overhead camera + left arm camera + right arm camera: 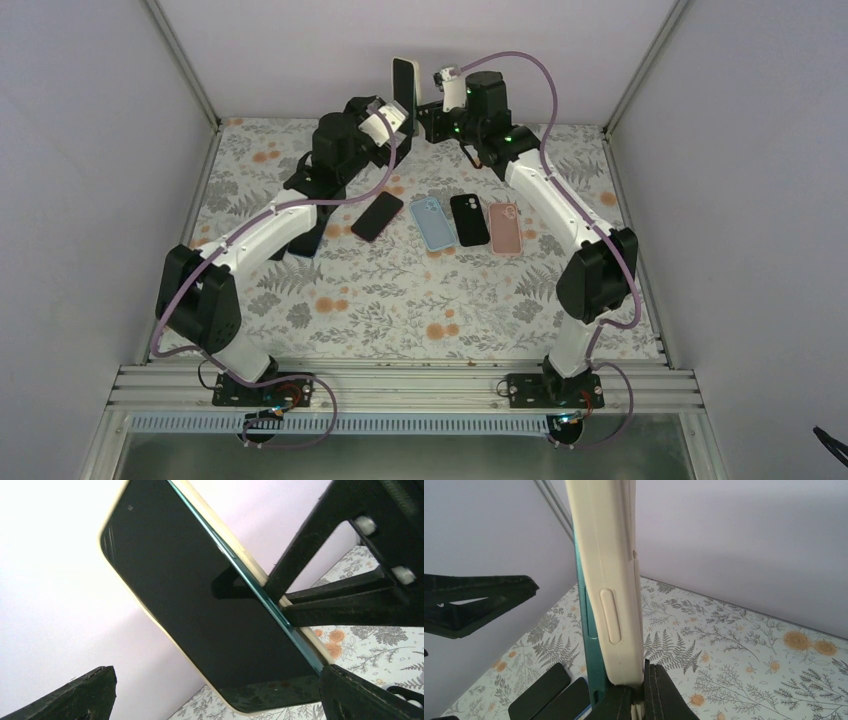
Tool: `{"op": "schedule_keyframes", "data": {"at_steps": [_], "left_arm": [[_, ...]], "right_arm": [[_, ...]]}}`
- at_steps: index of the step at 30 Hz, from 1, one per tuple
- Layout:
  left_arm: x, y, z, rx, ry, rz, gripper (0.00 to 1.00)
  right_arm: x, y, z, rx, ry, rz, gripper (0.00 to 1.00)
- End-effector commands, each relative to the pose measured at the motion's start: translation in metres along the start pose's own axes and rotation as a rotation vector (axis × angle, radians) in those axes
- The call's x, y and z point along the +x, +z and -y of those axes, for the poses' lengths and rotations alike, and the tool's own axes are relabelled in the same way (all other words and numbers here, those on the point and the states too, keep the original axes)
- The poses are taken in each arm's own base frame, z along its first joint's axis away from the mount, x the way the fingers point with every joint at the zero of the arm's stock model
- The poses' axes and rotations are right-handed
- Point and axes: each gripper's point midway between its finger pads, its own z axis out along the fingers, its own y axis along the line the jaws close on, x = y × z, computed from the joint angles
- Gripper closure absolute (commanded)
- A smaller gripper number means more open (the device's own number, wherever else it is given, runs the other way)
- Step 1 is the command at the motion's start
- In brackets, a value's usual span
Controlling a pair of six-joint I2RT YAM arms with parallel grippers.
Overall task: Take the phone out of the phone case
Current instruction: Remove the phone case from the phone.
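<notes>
A phone with a black screen [200, 605] and a teal frame [589, 645] sits in a cream case [606, 580], held upright high above the back of the table [404, 88]. The teal edge stands apart from the case along the side seen in the right wrist view. My right gripper [644, 695] is shut on the case's long side edge [432, 112]. My left gripper [220, 700] is open, its fingers spread wide on either side of the phone's lower end; the right finger [360, 695] is at the phone's teal edge, the left finger [85, 695] is well away.
On the floral table lie a black phone [377, 216], a light blue case [432, 222], a black case [469, 219] and a pink case [505, 227]. Another dark phone [305, 243] lies partly under my left arm. Walls enclose the table.
</notes>
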Motion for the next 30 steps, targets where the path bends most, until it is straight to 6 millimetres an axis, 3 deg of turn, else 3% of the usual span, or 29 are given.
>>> {"op": "schedule_keyframes", "data": {"at_steps": [1, 12, 30], "left_arm": [[-0.013, -0.005, -0.012, -0.032, -0.019, 0.038, 0.00], [-0.014, -0.008, 0.019, 0.112, -0.037, 0.053, 0.00], [0.001, 0.014, 0.008, 0.029, -0.033, -0.009, 0.00]], "right_arm": [[-0.031, -0.014, -0.013, -0.032, -0.041, 0.099, 0.97], [-0.035, -0.016, -0.010, -0.009, -0.048, 0.114, 0.97], [-0.039, -0.021, -0.020, -0.045, -0.041, 0.123, 0.97]]}}
